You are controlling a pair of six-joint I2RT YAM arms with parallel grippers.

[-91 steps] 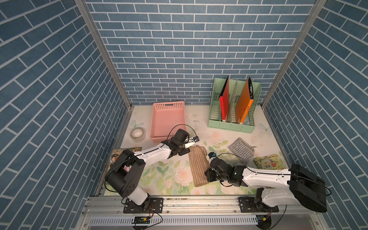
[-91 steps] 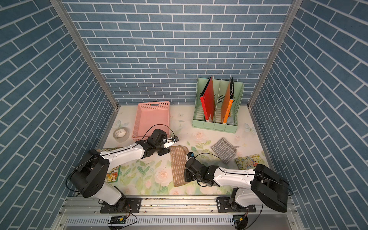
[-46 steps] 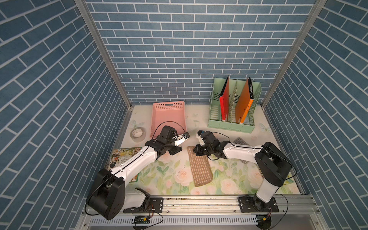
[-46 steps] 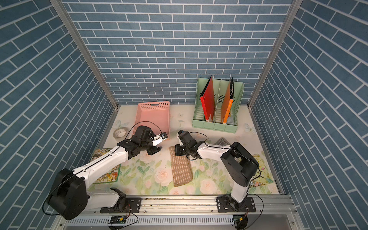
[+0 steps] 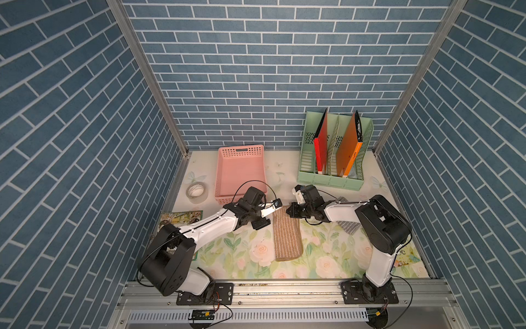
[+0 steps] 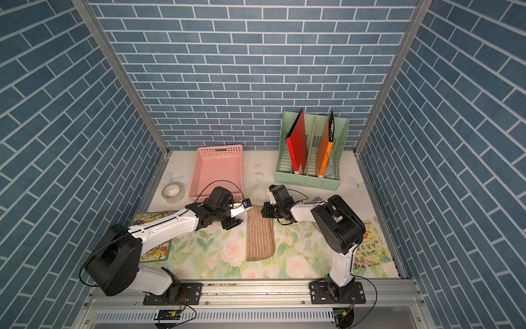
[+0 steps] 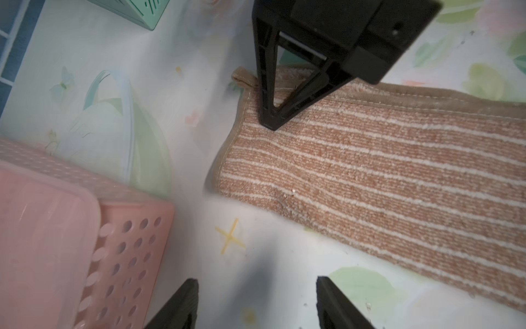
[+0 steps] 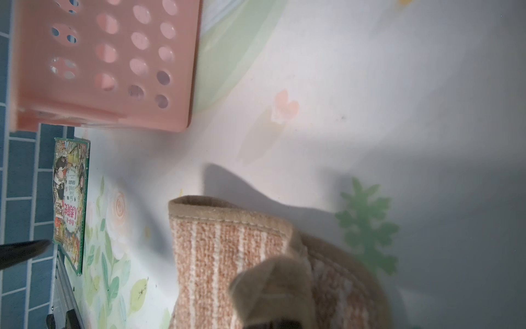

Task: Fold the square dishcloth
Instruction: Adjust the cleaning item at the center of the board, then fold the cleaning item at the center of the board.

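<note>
Left wrist view: right gripper pinches the dishcloth at its far corner.
Left gripper has its 2 fingers spread just beside the dishcloth, a narrow folded strip mid-table on the floral mat.

right-side book: Chinese title on the cover, "我在家里" with "别担心" beneath it.
left-side book: red Chinese characters on the cover, too blurred to read.
tape roll: dark print on the ring, too small to read.
</note>
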